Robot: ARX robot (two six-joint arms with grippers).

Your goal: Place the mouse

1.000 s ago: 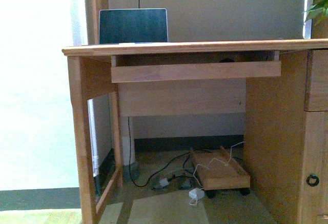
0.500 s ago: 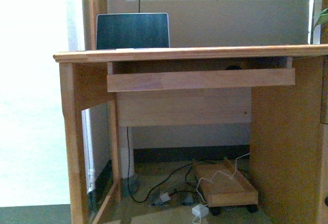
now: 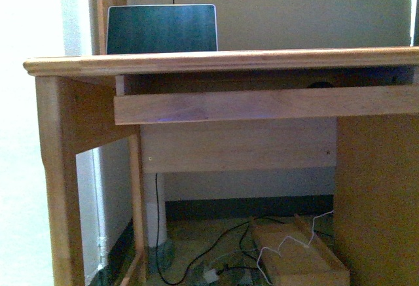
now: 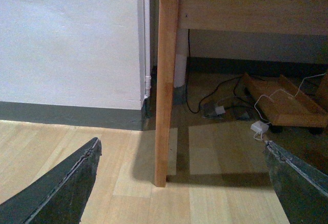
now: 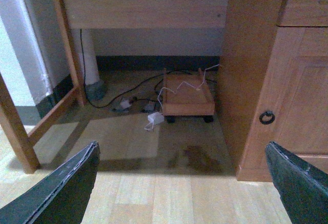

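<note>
Beneath the desk (image 3: 216,60) top, at 4 o'clock from the laptop (image 3: 162,29), the mouse (image 3: 321,84) sits behind the tray (image 3: 262,105) rail. Left tool (image 4: 180,147) and right tool (image 5: 182,147) gape wide, empty. Step: approach, judged. Next: raise one tool to tray height.

A light wooden desk (image 3: 222,60) carries an open laptop with a dark screen (image 3: 162,29) at the far left of its top. On the pull-out wooden tray (image 3: 262,105) under the top, only the crown of a small dark domed mouse (image 3: 321,84) shows, right of middle. On the pale plank floor (image 5: 154,193) beneath stand a low wooden wheeled trolley (image 5: 187,98) and, just nearer, a small white plug adapter (image 5: 155,118).
</note>
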